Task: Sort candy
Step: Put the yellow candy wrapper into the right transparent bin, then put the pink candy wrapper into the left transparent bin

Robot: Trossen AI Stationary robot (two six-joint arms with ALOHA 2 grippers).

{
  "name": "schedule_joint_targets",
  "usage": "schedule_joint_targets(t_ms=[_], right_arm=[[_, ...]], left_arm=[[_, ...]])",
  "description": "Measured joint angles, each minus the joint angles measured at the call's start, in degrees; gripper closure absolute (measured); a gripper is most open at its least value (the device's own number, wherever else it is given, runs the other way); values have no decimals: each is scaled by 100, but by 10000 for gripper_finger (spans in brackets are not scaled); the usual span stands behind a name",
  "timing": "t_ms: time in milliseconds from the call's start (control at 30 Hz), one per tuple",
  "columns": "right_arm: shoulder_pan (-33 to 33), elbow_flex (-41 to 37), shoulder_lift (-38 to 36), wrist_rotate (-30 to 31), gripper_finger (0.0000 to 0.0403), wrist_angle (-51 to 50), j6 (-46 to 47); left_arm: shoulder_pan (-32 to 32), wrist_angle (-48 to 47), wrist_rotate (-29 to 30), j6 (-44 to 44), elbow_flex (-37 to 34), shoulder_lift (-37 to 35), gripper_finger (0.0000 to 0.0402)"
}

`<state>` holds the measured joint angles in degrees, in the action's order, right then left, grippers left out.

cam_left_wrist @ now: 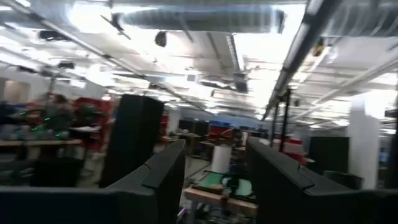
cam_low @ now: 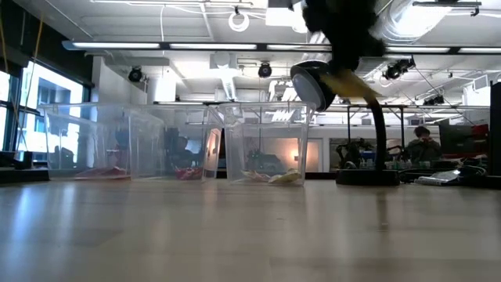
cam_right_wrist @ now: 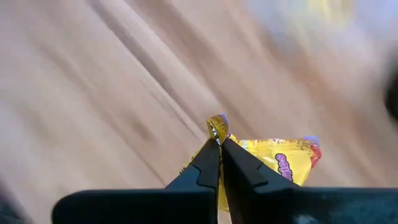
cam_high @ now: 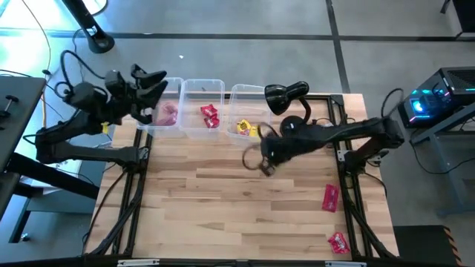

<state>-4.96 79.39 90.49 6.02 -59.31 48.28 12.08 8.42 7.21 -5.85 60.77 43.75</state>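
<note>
Candy lies in several places: a yellow packet [cam_right_wrist: 273, 163] is pinched by one corner between the closed fingers of the right gripper [cam_right_wrist: 219, 144], which hangs over the wooden table [cam_high: 223, 215] just near of the right tub [cam_high: 249, 96], in the middle of the table's width. Three clear tubs stand in a row along the far edge, touching or almost touching one another. The left tub [cam_high: 175, 83] holds pink candy [cam_high: 168, 113], the middle tub [cam_high: 194, 85] holds red candy [cam_high: 210, 116], and the right tub holds yellow candy [cam_high: 246, 128]. Two more red packets lie loose on the right side of the table: one [cam_high: 330, 197] near the right edge, the other [cam_high: 338, 242] at the near right corner, close to both edges. A black desk lamp [cam_high: 286, 96] stands at the far right, its head leaning over the right tub's corner and just far of the right arm. The left gripper [cam_high: 152, 83] is raised over the far left corner beside the left tub, its fingers [cam_left_wrist: 155, 180] spread apart with nothing between them, pointing out into the room. The wide middle and near left of the tabletop carry no objects, leaving open room there; the far edge is crowded by tubs, lamp and both arms.
</note>
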Motion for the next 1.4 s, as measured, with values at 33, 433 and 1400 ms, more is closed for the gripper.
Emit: schedule_joint_targets(t_ms=[33,433,1400], right_arm=[[2,329,-7,209,400,250,-169],[1550,1736,862,1479,373,1199,-1423],[-1049,1215,232,-95,171,-2888,680]], left_arm=[[0,-105,94,4,0,-33,241],[-11,-677,167,-377,-2,207,241],[-11,-736,43,-555,-2,146,241]])
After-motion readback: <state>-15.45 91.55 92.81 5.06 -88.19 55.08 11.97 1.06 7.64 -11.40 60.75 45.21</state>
